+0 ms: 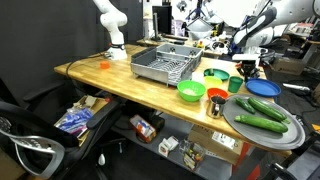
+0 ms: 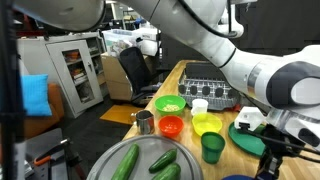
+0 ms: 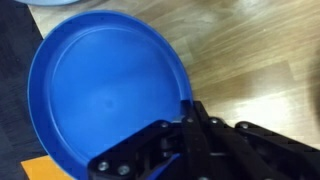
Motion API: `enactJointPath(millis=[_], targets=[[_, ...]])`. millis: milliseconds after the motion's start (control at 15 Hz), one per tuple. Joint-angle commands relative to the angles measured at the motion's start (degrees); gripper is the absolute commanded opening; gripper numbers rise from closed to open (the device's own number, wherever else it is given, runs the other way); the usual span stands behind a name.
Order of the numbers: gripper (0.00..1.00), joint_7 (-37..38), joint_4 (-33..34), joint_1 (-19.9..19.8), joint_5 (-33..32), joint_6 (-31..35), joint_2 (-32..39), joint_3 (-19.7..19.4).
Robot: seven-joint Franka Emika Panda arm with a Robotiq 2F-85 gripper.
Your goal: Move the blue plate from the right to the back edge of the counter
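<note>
The blue plate (image 3: 105,85) fills the wrist view and lies over the light wooden counter (image 3: 262,55). My gripper (image 3: 188,112) is shut on the plate's near rim, one finger on each side of the edge. In an exterior view the blue plate (image 1: 266,88) is at the right end of the counter (image 1: 100,75), beside the gripper (image 1: 250,72). In an exterior view only a sliver of the plate (image 2: 240,178) shows at the bottom edge, below the gripper (image 2: 268,158).
A grey dish rack (image 1: 163,65) stands mid-counter. Near the gripper are a green bowl (image 1: 191,91), an orange bowl (image 1: 217,95), a green cup (image 1: 235,83), a yellow bowl (image 2: 207,124) and a dark green plate (image 2: 245,140). A grey tray (image 1: 262,130) holds cucumbers.
</note>
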Motion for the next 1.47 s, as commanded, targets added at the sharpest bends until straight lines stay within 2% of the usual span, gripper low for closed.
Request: enactJointPath(millis=[0, 333, 733, 1000, 1400], targets=[[0.01, -1.1, -0.1, 0.0, -0.8, 0.4, -1.0, -0.7], [0.01, -3.1, -0.2, -0.1, -0.8, -0.4, -1.7, -0.8], [0.01, -6.7, -3.5, 0.9, 0.1, 1.4, -7.5, 0.2], [0.01, -9.9, -6.1, 3.0, 0.2, 3.1, -13.0, 1.8], [0.01, -15.4, -11.4, 8.1, -1.7, 5.2, -21.0, 4.8]])
